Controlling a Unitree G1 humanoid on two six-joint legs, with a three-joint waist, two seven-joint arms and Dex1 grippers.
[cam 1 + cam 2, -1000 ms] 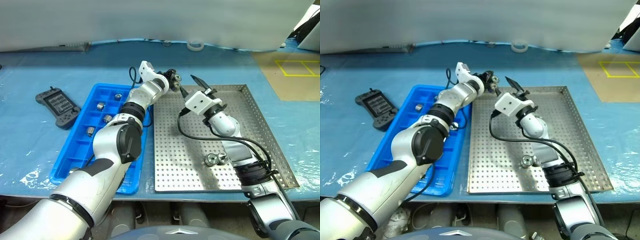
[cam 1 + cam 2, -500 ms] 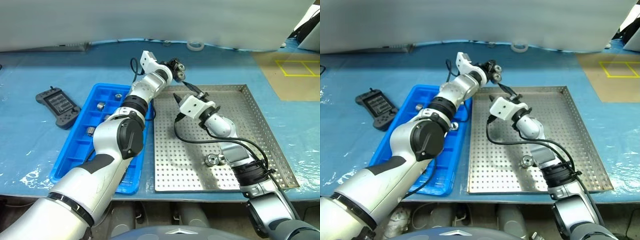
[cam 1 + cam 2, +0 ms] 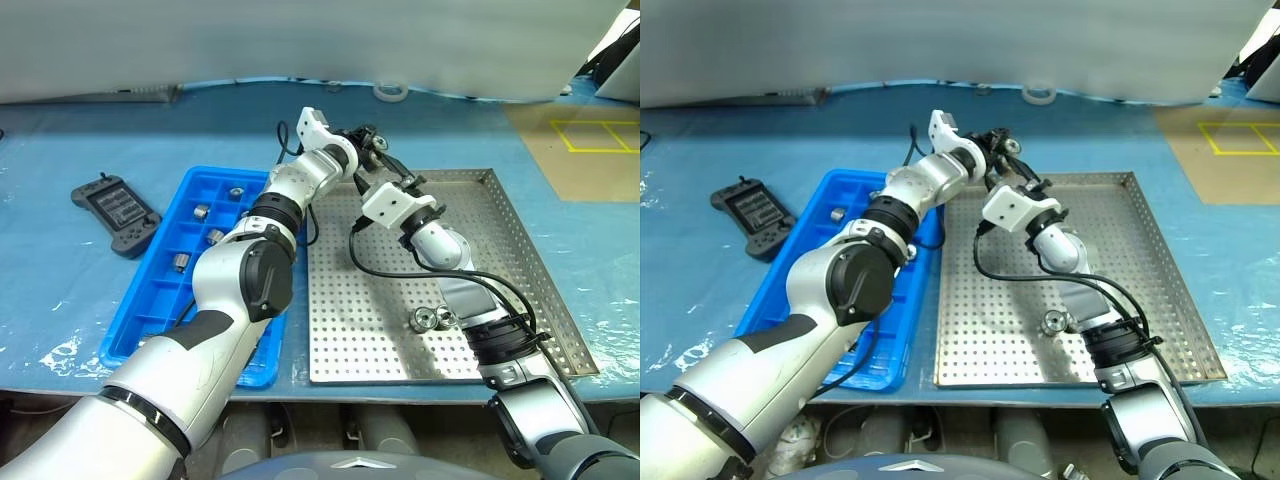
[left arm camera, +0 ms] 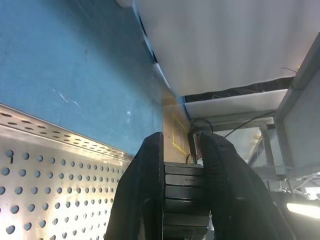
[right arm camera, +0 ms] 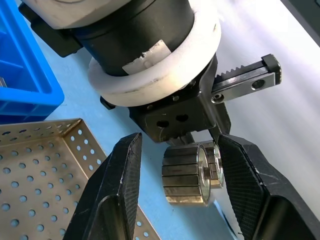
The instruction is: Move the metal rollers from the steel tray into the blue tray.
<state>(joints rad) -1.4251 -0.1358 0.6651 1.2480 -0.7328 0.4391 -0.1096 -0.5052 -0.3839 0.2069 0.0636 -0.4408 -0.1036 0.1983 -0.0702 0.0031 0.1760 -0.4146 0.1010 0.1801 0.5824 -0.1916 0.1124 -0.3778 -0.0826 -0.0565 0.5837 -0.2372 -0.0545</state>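
My left gripper (image 3: pixel 372 150) is shut on a metal roller (image 5: pixel 187 173), a short ribbed silvery cylinder, and holds it in the air over the far left corner of the steel tray (image 3: pixel 520 250). My right gripper (image 5: pixel 180 142) stands open right in front of it. The roller hangs between its two fingers (image 5: pixel 120 190) with a gap on each side. The same roller (image 4: pixel 183 186) sits between the left gripper's black fingers. Two more rollers (image 3: pixel 432 319) lie on the steel tray's perforated floor near its front. The blue tray (image 3: pixel 160 290) lies to the left, with several rollers (image 3: pixel 201 211) in its compartments.
A black handheld controller (image 3: pixel 115 212) lies left of the blue tray. A roll of tape (image 3: pixel 391 91) sits at the table's far edge. Brown board with yellow lines (image 3: pixel 590 135) lies at the far right. A black cable loops from the right wrist over the steel tray.
My left gripper has carried the roller to the right and a little up, from near the right gripper's fingertips to between its fingers. The right gripper has stayed open and hardly moved.
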